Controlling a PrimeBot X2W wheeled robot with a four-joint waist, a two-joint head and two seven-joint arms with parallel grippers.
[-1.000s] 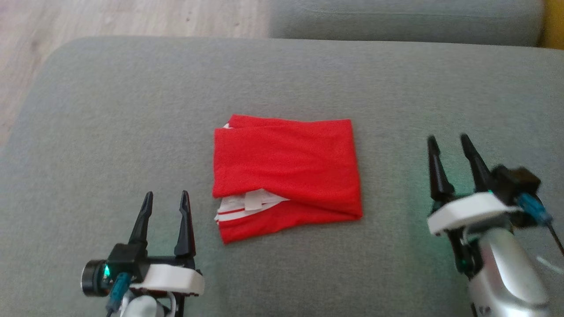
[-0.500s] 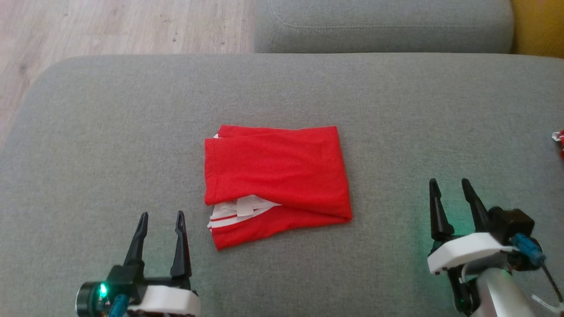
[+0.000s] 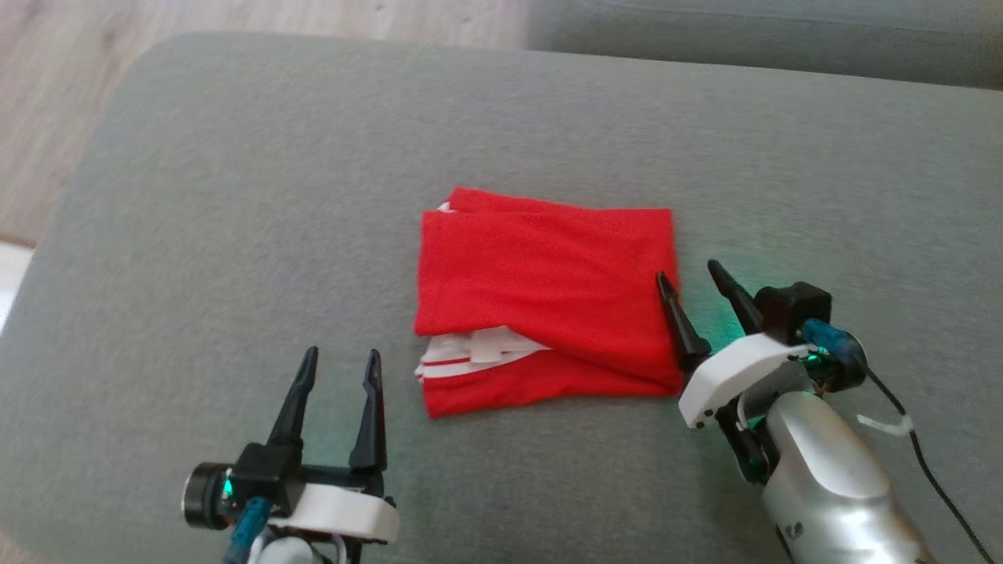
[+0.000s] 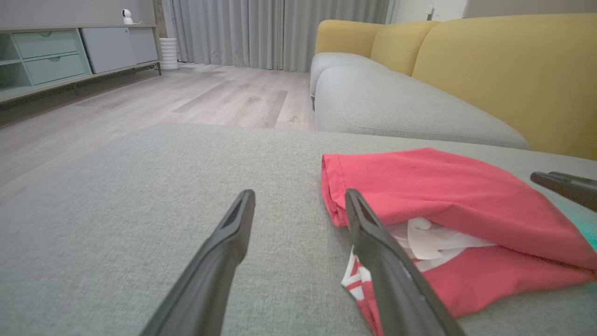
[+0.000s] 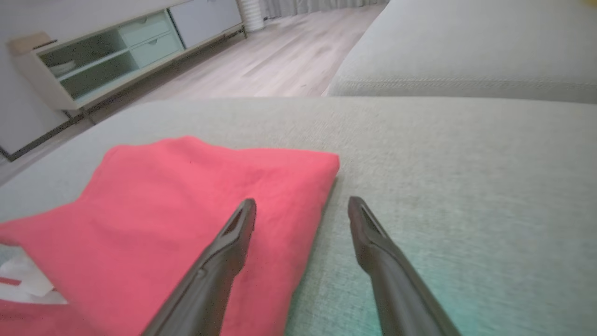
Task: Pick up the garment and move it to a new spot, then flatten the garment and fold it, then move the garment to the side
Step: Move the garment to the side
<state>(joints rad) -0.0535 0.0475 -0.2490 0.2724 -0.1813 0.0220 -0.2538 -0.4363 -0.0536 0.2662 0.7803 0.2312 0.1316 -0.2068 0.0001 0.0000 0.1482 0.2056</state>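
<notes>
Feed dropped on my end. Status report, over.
Both open, empty: right gripper straddles right edge of garment; left gripper just off its near-left corner. It lies folded, flat on grey cushion. Nothing blocking.

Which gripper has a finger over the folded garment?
The right gripper: its open fingers straddle the right edge of the garment. The left gripper, also open, sits apart over bare cushion.

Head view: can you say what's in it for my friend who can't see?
A folded red jersey with white striped trim lies on a grey fabric sofa cushion. The open right gripper straddles its right edge, one dark finger over the cloth; the open left gripper sits off its near left corner.
</notes>
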